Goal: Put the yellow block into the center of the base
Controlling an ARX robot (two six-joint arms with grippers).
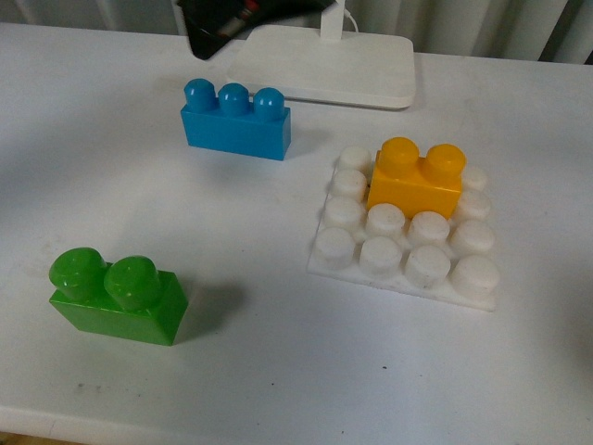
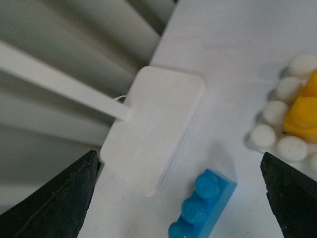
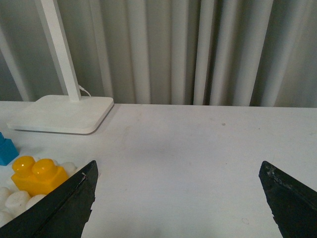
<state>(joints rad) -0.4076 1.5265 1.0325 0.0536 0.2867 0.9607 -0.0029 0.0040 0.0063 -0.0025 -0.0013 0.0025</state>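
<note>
On the base [image 1: 405, 248] sits the yellow block [image 1: 415, 176] (underside hidden); both claws [image 2: 181, 198] [image 3: 178, 198] spread, empty.

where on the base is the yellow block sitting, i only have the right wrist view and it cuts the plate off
Observer: In the front view, the yellow block stands on the base over its middle two columns, in the far half. The two near rows of studs are bare.
Operator: anything else on the table i can't see
Observer: A green brick sits at the near left of the table, well apart from the base.
Operator: and the left arm
Observer: The left wrist view shows the left fingers wide apart with nothing between them, above the blue brick and the lamp foot.
</note>
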